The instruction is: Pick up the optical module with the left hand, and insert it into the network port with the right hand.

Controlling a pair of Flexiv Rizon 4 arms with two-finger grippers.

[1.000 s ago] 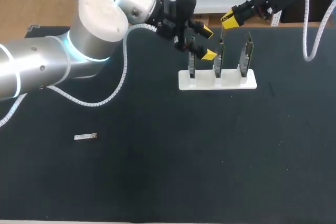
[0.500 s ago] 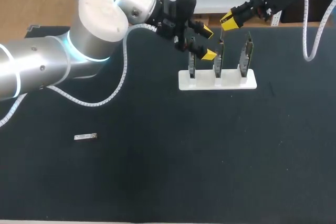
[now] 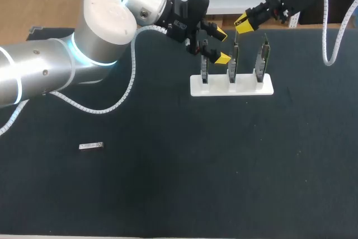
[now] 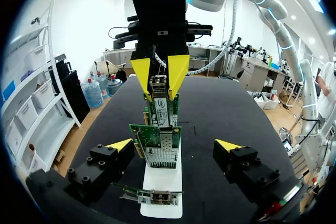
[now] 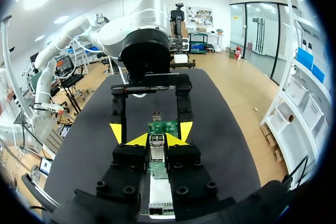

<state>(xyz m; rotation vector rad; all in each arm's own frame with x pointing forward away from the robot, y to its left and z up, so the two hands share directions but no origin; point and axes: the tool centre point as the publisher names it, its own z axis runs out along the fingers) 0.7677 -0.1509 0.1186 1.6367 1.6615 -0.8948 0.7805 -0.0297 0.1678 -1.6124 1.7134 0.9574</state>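
optical module (image 4: 159, 85) is pinched in my right pincer (image 3: 244, 23), closed on it above the circuit cards (image 3: 234, 60). over the last second it hardly moved, so i judge insertion not yet done. my left pincer (image 3: 220, 46) hangs wide open, empty.

No words or numbers can be read here. A green card (image 4: 163, 113) standing on the table has a small white sticker (image 4: 164, 116) with print on it. The print is too tiny to make out.
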